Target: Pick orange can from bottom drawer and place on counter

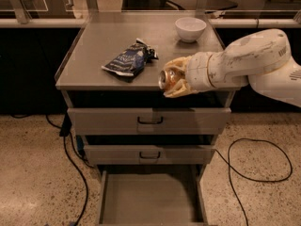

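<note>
Cream claw (176,82) clamps the shiny cylindrical orange can (167,78) at the front edge of the flat grey counter (99,51).

**Fig. 1.** Arm and gripper (170,80) of the mobile robot, the gripper hanging just in front of the front edge of the counter (94,65), above the top drawer (108,121).

The arm is reaching in from the right as a chain of thick, rounded, off-white shells. The largest shell is showing grey scuffs and smudges along its upper surface, and a small patch of fine ribbed lines is showing near the right border. A narrower cylindrical wrist, ringed by darker seams, is joining this shell to the gripper. The gripper's curved fingers (178,91) are appearing pale tan-yellow, visibly warmer in tone than the white casing behind them.
</note>
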